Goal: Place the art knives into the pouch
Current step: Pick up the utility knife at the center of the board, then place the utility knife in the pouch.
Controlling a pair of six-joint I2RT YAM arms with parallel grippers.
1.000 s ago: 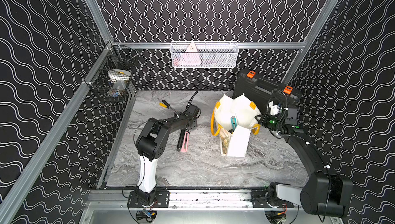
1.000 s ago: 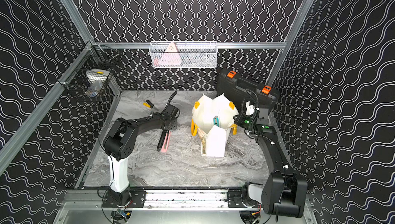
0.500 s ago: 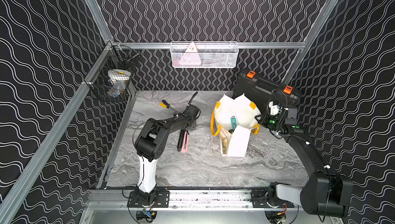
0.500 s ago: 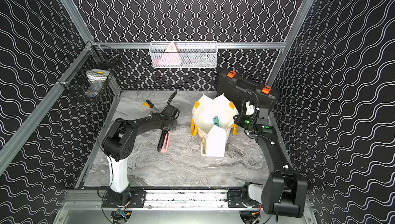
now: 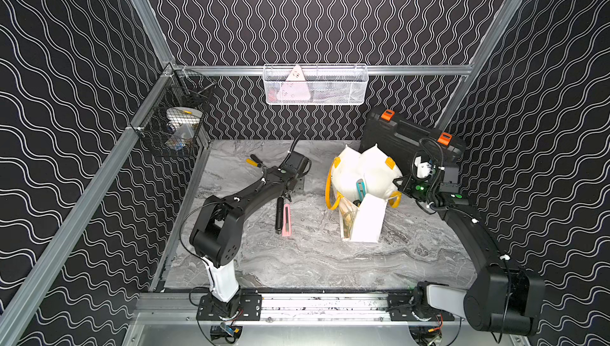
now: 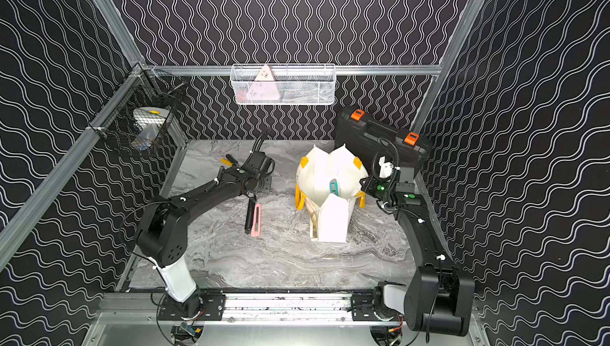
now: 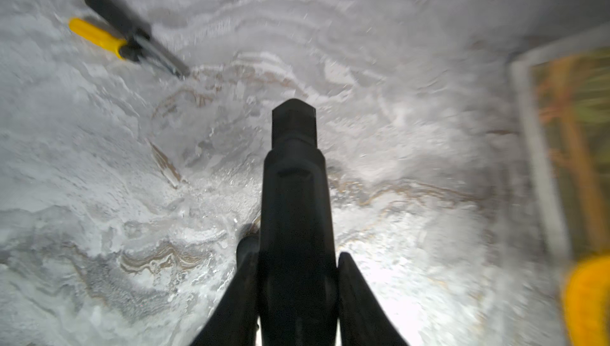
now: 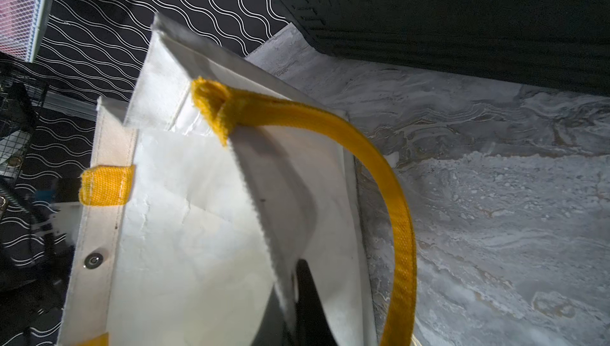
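I see my left gripper (image 7: pixel 293 248) clamped narrowly on the black-and-pink art knife (image 5: pixel 283 218), raised above the table (image 5: pixel 313 261), apart from the pouch (image 5: pixel 366 222). My right gripper (image 8: pixel 290 294) pinches the upright pouch's white rim.

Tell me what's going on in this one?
The left fingers are clamped on the art knife, raised above the table and well apart from the pouch. It is being lifted. The right fingers pinch the pouch's white rim, holding its mouth open in front of the black case. The knife is not yet in the pouch.
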